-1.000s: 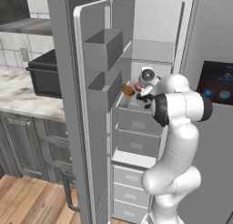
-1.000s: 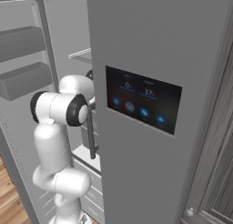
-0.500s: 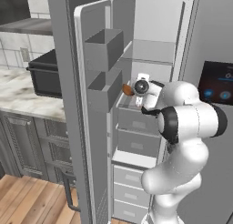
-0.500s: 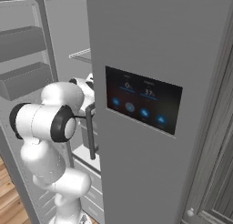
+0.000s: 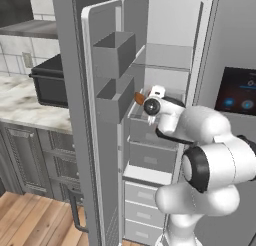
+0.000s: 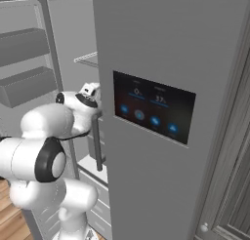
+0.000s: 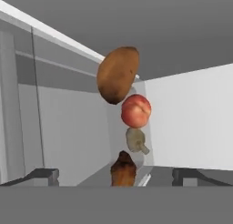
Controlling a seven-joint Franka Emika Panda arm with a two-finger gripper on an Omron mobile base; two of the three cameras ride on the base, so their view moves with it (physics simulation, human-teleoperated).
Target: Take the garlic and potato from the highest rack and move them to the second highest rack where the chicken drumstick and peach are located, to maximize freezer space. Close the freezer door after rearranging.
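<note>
In the hand view, four foods line up inside the freezer: a brown potato point(image 7: 117, 73) farthest, then a red peach point(image 7: 136, 110), a pale garlic point(image 7: 135, 141) and a brown chicken drumstick point(image 7: 123, 170) nearest. Which rack each rests on I cannot tell. My gripper point(image 7: 116, 175) is open, its dark fingertips point(image 7: 45, 175) wide apart on either side of the drumstick and short of it, holding nothing. In the left base view my hand point(image 5: 152, 105) is at the front of the second highest rack, with the brown potato beside it. The highest rack point(image 5: 167, 57) is above.
The freezer door point(image 5: 102, 140) stands open to the left, carrying grey bins point(image 5: 114, 54). Closed drawers point(image 5: 150, 157) sit below the racks. The right fridge door with its dark touch panel point(image 6: 154, 107) is shut. A marble counter point(image 5: 27, 107) and a black appliance point(image 5: 47, 82) are at left.
The arm's elbow has swung down and towards the cameras, and the hand has dropped slightly at the rack front. The jaws stayed open.
</note>
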